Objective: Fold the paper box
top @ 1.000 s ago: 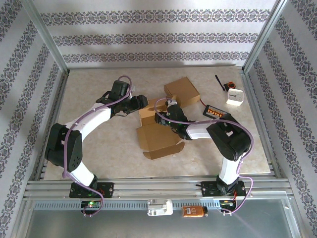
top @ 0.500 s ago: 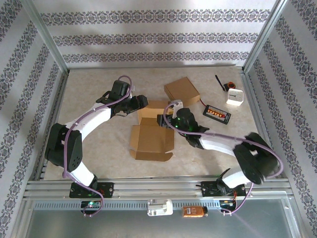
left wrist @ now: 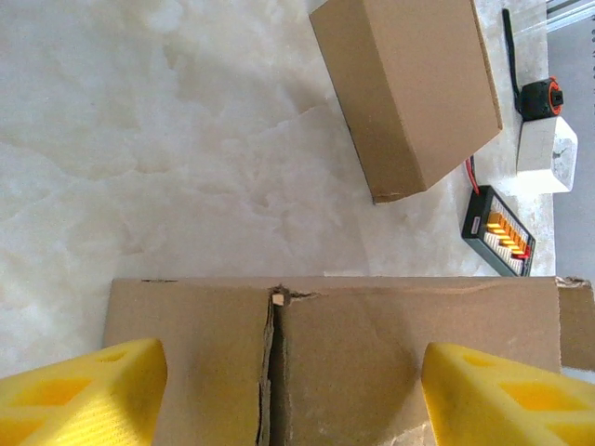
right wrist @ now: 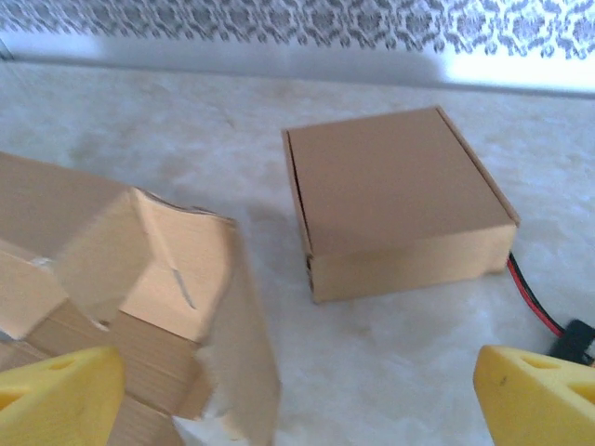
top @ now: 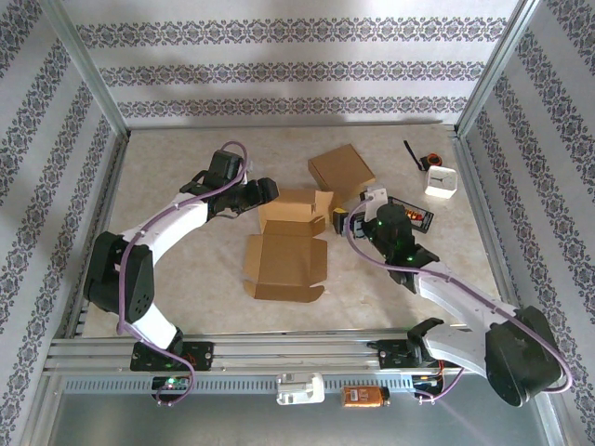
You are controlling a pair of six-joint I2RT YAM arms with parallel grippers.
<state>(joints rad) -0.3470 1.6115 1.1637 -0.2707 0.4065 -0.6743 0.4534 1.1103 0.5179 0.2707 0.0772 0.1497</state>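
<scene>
Right fingers (right wrist: 535, 395) have left the paper box (top: 288, 246) — spread wide

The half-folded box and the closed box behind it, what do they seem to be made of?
The half-folded box looks like matte brown cardboard; the left wrist view shows a rough, fibrous tear at its crease. Corrugated or not, I can't tell. The closed box seems the same matte brown cardboard: crisp folded edges, no gloss.

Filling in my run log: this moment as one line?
brown cardboard paper box: partly folded | left hand: open at its far wall | right hand: open, beside it, empty
</scene>
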